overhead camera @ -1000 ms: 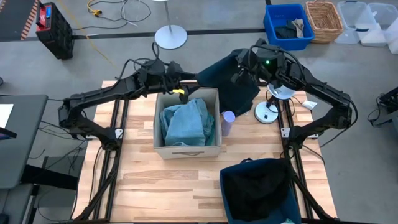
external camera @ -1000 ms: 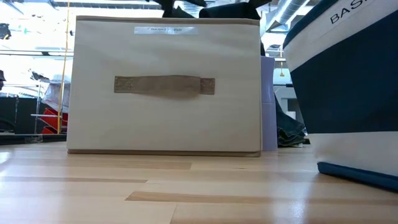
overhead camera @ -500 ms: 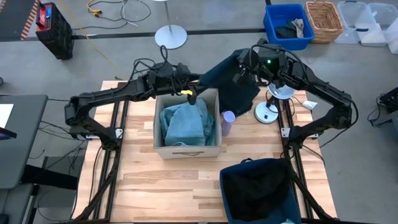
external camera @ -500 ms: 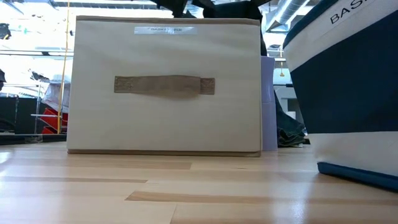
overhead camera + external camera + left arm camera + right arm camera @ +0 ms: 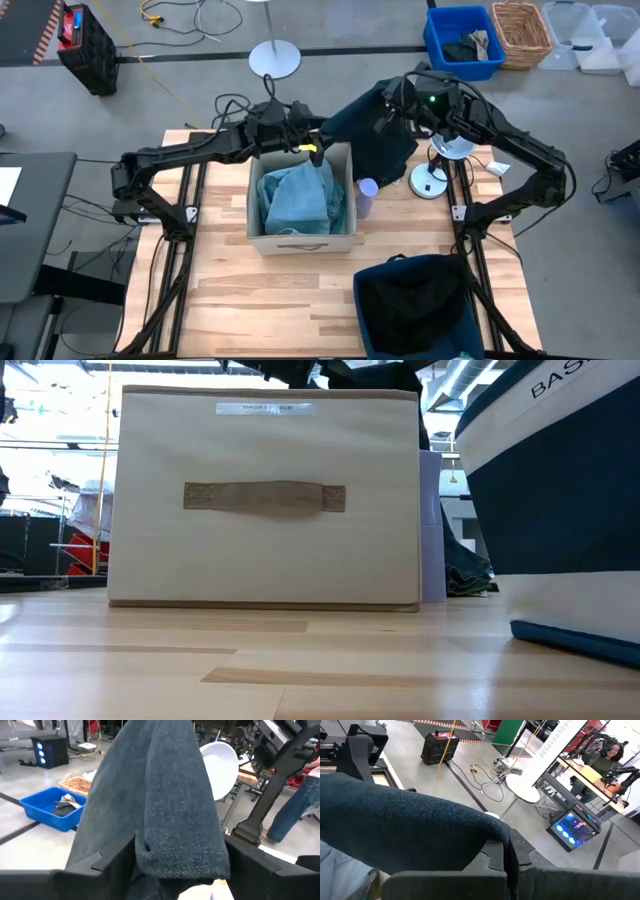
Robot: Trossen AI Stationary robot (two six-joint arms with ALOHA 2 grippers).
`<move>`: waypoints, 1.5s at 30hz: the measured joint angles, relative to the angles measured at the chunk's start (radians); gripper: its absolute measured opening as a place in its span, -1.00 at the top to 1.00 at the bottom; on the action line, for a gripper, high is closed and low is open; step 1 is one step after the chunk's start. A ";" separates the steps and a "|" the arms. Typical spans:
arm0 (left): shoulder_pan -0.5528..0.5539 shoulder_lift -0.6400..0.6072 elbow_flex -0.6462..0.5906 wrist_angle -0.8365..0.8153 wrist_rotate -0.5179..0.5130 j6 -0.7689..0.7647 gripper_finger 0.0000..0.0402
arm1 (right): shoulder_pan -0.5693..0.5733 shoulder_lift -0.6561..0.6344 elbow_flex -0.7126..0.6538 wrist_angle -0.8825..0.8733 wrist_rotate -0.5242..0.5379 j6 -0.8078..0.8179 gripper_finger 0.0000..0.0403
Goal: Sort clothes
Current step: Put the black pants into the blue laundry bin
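R arm holds dark green garment up behind beige box; L arm reaches toward it.

R gripper [image 5: 392, 108] clenched on the dark green garment [image 5: 372, 130], which hangs over the far side of the table [image 5: 240, 300], just beyond the beige box [image 5: 300, 240]. L gripper [image 5: 312, 152] spread wide, over box's far rim, fabric hanging between its fingers in L wrist view; no clamp seen. Pale blue-grey garment [image 5: 298, 195] lies inside box. Black garment [image 5: 410, 300] sits in navy bin [image 5: 366, 330] near front edge. Lilac cup [image 5: 366, 197] stands just beside box.

Black jointed arms, seemingly yellow-tagged
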 joint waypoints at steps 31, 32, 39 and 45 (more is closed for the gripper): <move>0.006 -0.002 0.000 -0.012 -0.053 0.070 0.56 | 0.052 0.000 0.015 0.011 -0.025 -0.020 1.00; 0.006 -0.002 0.000 -0.012 -0.053 0.076 0.65 | 0.053 0.000 0.015 0.011 -0.026 -0.027 1.00; 0.012 -0.002 0.000 -0.007 -0.040 0.146 0.87 | 0.053 0.000 0.015 0.010 -0.031 -0.073 1.00; 0.013 -0.002 0.002 0.055 -0.042 0.168 0.87 | 0.054 -0.008 0.015 0.080 0.000 -0.118 0.75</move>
